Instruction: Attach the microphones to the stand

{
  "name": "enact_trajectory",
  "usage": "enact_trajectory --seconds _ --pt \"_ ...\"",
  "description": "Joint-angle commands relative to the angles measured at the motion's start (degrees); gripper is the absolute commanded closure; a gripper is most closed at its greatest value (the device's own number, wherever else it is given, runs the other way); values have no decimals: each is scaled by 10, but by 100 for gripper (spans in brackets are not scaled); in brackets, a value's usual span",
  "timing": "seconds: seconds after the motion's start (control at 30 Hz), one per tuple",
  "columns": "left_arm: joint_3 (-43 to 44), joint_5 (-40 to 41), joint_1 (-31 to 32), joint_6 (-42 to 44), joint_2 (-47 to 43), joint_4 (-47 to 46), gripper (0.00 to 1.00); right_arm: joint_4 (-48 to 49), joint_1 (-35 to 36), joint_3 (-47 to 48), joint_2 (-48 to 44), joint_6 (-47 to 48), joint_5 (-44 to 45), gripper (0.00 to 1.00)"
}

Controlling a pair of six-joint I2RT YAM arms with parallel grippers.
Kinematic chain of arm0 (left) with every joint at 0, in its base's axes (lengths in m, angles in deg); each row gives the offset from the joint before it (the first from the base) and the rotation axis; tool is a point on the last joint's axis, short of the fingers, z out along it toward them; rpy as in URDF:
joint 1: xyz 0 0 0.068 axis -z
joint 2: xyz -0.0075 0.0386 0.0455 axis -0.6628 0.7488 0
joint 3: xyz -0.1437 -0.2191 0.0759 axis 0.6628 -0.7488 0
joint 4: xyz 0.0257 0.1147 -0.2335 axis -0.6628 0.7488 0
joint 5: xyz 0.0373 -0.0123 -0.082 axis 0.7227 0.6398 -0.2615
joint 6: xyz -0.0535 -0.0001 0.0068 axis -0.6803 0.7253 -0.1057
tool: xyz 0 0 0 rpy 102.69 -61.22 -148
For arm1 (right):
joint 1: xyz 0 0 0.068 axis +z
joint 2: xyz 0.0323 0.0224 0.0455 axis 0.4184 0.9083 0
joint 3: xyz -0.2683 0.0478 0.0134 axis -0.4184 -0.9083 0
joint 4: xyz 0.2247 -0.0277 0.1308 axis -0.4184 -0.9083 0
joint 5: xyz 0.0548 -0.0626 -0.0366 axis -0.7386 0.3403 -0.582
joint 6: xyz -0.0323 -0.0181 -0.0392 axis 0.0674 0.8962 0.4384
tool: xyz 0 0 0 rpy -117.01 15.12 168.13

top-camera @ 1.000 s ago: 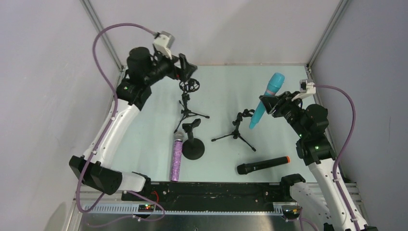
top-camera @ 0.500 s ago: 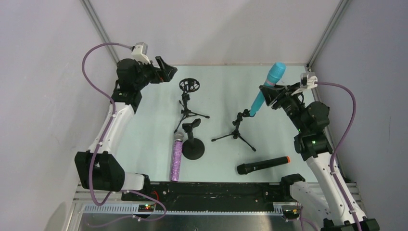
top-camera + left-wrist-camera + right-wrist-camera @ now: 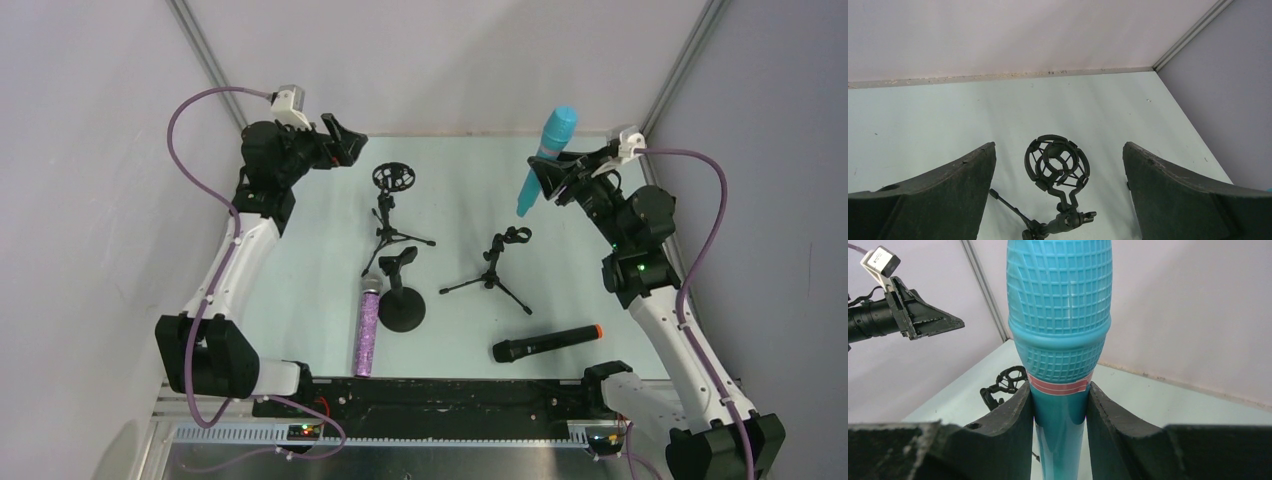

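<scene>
My right gripper (image 3: 556, 178) is shut on the cyan-blue microphone (image 3: 545, 157), holding it nearly upright, head up, above the far right of the table; the wrist view shows its fingers clamped just below the mesh head (image 3: 1060, 325). My left gripper (image 3: 345, 143) is open and empty at the far left, facing the shock-mount tripod stand (image 3: 392, 180), whose ring shows between its fingers (image 3: 1057, 162). A clip tripod stand (image 3: 497, 262) and a round-base stand (image 3: 401, 300) stand mid-table. The purple glitter microphone (image 3: 366, 328) and the black microphone (image 3: 546, 343) lie near the front.
Grey walls and metal corner posts (image 3: 205, 55) close in the pale table (image 3: 460, 190) at back and sides. The arms' black base rail (image 3: 440, 395) runs along the near edge.
My right gripper has lifted the cyan-blue microphone up and back, away from the clip tripod stand. My left gripper pulled back from the shock-mount stand to the far left corner.
</scene>
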Motion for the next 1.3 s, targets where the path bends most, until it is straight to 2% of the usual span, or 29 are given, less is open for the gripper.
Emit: enact_trajectory --seconds 0.0,0.33,0.67,1.27 --pt "-7 9 -4 13 -15 -24 0 24 6 29 -7 52 -13 100" --pt "-23 20 -4 29 -25 -24 0 -34 9 18 -24 61 3 100" --pt "-46 22 -3 53 -43 -34 0 40 4 -74 -66 35 -9 100" --pt "-52 15 -4 48 -36 -45 0 65 -5 -97 -50 34 13 100"
